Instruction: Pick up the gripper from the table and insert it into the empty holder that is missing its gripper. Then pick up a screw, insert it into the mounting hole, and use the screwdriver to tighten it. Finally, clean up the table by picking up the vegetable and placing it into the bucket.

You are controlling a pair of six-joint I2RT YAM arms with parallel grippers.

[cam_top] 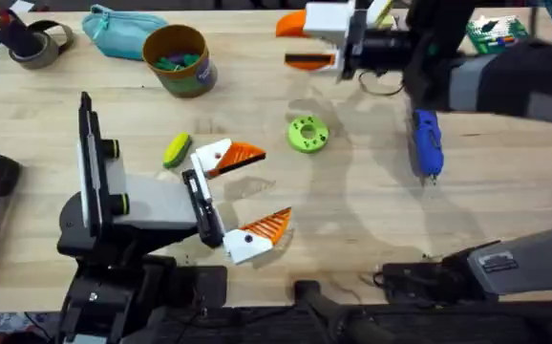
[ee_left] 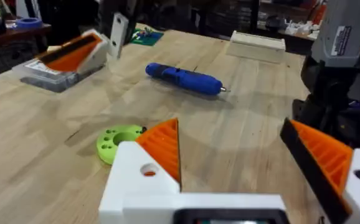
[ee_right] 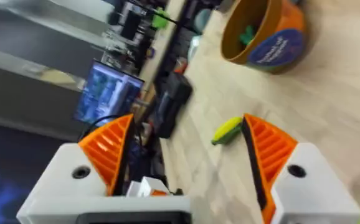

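Landmark: round green plastic disc with holes (cam_top: 307,134).
Blue electric screwdriver (cam_top: 426,142): right of the disc, apart.
Yellow-green toy vegetable (cam_top: 177,150): left of it.
Brown bucket (cam_top: 178,60): beyond, upper left.

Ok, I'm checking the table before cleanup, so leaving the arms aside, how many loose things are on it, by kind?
Blue screwdriver: 1
Green disc: 1
Yellow-green vegetable: 1
Bucket: 1
Teal pouch: 1
Tape roll: 1
Clear box: 1
Green flat item: 1
White box: 1
Total: 9
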